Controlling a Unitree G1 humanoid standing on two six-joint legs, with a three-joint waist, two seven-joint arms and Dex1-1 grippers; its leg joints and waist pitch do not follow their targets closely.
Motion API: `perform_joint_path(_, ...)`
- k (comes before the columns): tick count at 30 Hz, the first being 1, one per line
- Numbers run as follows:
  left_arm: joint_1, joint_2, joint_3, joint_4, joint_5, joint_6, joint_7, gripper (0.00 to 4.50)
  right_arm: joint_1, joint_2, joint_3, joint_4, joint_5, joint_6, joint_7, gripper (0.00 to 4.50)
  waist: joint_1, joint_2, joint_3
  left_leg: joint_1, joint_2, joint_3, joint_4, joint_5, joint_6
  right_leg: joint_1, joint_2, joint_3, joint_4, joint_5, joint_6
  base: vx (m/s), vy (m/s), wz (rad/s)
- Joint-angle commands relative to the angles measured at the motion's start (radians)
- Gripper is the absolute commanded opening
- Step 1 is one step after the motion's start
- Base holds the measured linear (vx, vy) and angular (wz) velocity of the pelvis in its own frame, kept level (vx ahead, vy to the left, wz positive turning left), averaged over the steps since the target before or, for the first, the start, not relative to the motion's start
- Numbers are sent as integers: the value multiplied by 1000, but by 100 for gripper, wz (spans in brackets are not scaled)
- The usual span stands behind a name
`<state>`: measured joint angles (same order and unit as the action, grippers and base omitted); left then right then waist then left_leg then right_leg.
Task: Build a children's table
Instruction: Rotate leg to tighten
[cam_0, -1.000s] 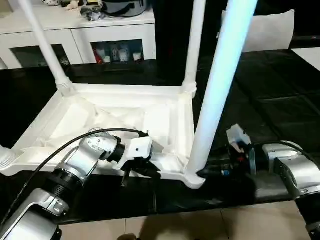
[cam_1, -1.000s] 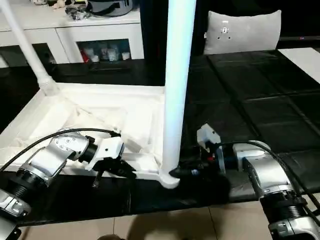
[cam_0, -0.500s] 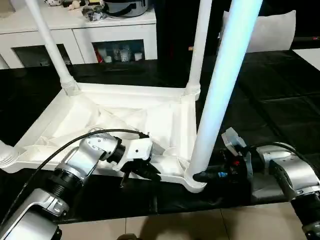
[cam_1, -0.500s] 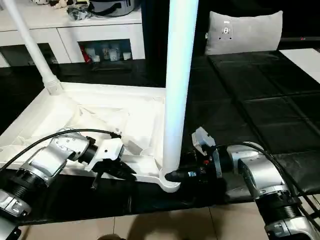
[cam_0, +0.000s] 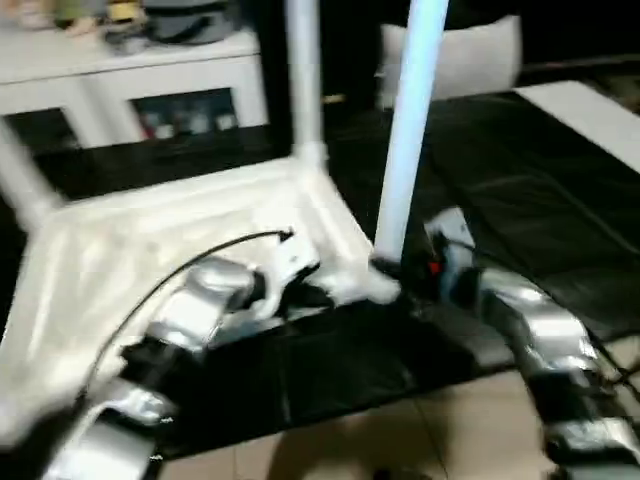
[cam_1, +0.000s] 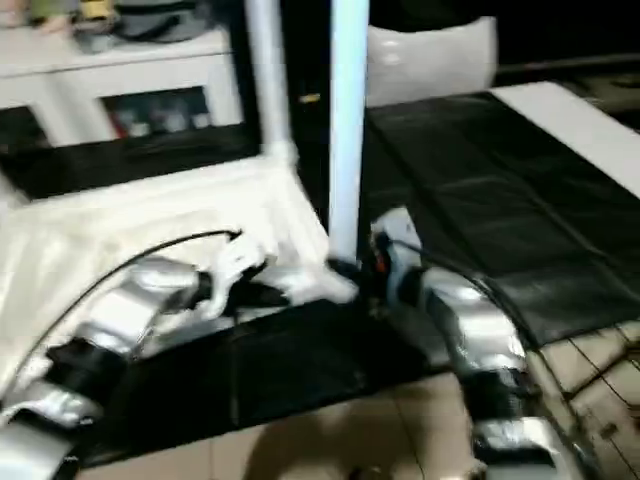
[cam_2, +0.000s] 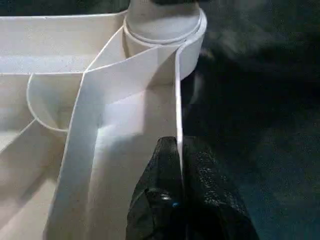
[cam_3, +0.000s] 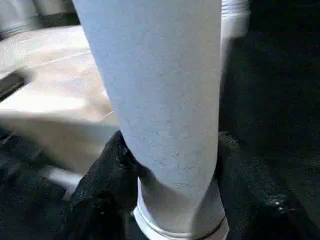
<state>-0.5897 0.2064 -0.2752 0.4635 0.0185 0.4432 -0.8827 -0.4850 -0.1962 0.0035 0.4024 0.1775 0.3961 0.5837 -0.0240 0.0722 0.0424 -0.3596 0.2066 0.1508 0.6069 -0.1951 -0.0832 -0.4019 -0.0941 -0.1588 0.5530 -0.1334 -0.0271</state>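
With the left gripper (cam_2: 179, 200) pinching the upturned tabletop (cam_0: 150, 260) rim, the right gripper (cam_3: 170, 190) clasps a socketed leg (cam_0: 405, 140); assembly looks nearly finished.

The white tabletop (cam_0: 150, 250) lies upside down, ribbed underside up. Its near rim (cam_2: 178, 125) runs between the left jaws, which pinch it. A tapered white leg (cam_3: 160, 100) stands upright in the near corner socket (cam_0: 383, 285), its base between the right jaws.
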Motion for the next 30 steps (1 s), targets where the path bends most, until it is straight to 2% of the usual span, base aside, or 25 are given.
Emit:
perform_joint_path(1, -40, -55, 19, -17, -32, -6, 62, 0, -35, 49, -12, 65, 7, -14, -101, 198, -2, -9, -66, 0, -9, -1, -57, -291, 58, 57, -46, 13, -106, -552, -23, 0, 0, 0)
perform_joint_path(2, -43, -61, 21, -13, -25, -11, 75, 0, -37, 59, -26, 62, 31, -23, -82, 198, -1, -9, -67, -3, -6, -3, -60, -279, 72, 61, -46, 17, -101, -524, -34, 0, 0, 0)
perform_joint_path(3, -44, -65, 22, -15, -18, -9, 83, 0, -37, 69, -37, 57, 41, -25, -72, 232, -1, -10, -68, -8, -5, -2, -61, -271, 81, 63, -47, 20, -98, -507, -39, 0, 0, 0)
perform_joint_path(4, -42, -65, 22, -18, -13, -6, 83, 0, -33, 75, -44, 47, 49, -23, -61, 266, 6, -12, -74, -12, 1, -2, -62, -221, 98, 67, -51, 30, -86, -435, -68, 0, 0, 0)
perform_joint_path(6, -36, -56, 16, -26, -6, -5, 74, 0, -17, 67, -33, 19, 47, -18, -23, 269, 9, -13, -75, -19, 3, -2, -64, -188, 111, 70, -50, 34, -76, -387, -86, 0, 0, 0)
perform_joint_path(8, -26, -32, 7, -36, -4, -22, 46, 0, 11, 33, -10, -9, 42, -29, 38, 302, 24, -14, -78, -18, 7, 2, -61, -130, 130, 70, -52, 44, -61, -309, -125, 0, 0, 0)
perform_joint_path(9, -26, -32, 7, -36, -4, -23, 45, 0, 11, 32, -10, -9, 42, -29, 39, 310, 24, -14, -78, -18, 7, 2, -61, -130, 130, 70, -52, 44, -61, -309, -125, 0, 0, 0)
perform_joint_path(10, -22, -20, 2, -38, -3, -34, 33, 0, 22, 13, -5, -16, 46, -38, 66, 315, 36, -12, -83, -19, 9, 0, -59, -86, 138, 74, -54, 48, -48, -250, -142, 0, 0, 0)
perform_joint_path(11, -18, -7, -6, -39, -3, -52, 17, 0, 31, -7, -1, -23, 50, -47, 93, 322, 37, -13, -82, -20, 9, 2, -58, -75, 145, 73, -52, 49, -46, -233, -147, 0, 0, 0)
perform_joint_path(13, -10, 20, -24, -41, 2, -89, -16, 0, 53, -56, 7, -45, 62, -61, 175, 346, 51, -13, -81, -17, 11, 4, -58, -77, 155, 74, -53, 51, -45, -231, -152, 0, 0, 0)
perform_joint_path(15, -4, 44, -39, -36, 15, -116, -40, 0, 66, -87, 11, -59, 65, -67, 224, 360, 55, -12, -79, -17, 14, 4, -60, -78, 155, 73, -53, 51, -44, -235, -153, 0, 0, 0)
perform_joint_path(18, 4, 92, -64, -28, 27, -171, -111, 0, 86, -172, 20, -82, 68, -86, 335, 390, 69, -11, -76, -9, 17, 4, -64, -115, 135, 70, -52, 51, -51, -291, -140, 0, 0, 0)
perform_joint_path(19, 6, 127, -77, -31, 23, -212, -178, 0, 86, -243, 26, -74, 49, -119, 413, 399, 76, -7, -74, -6, 18, 6, -64, -147, 124, 67, -52, 54, -54, -310, -133, 0, 0, 0)
perform_joint_path(23, 12, 172, -103, -34, 16, -281, -271, 0, 88, -307, 39, -78, 65, -145, 534, 399, 86, -9, -71, -3, 18, 7, -67, -187, 111, 65, -52, 54, -57, -357, -125, 0, 0, 0)
perform_joint_path(28, 16, 218, -127, -44, -22, -369, -405, 0, 96, -373, 93, -105, 100, -179, 720, 399, 100, -12, -73, -1, 22, 8, -67, -181, 120, 63, -54, 56, -54, -353, -137, 0, 0, 0)
perform_joint_path(29, 17, 224, -132, -49, -28, -377, -426, 0, 97, -377, 101, -109, 104, -180, 734, 373, 104, -10, -74, -1, 24, 9, -66, -172, 120, 61, -53, 58, -52, -341, -143, 0, 0, 0)
perform_joint_path(30, 19, 232, -140, -57, -30, -384, -450, 0, 99, -380, 112, -119, 109, -176, 755, 373, 111, -10, -74, -1, 25, 9, -66, -167, 120, 60, -53, 59, -51, -336, -147, 0, 0, 0)
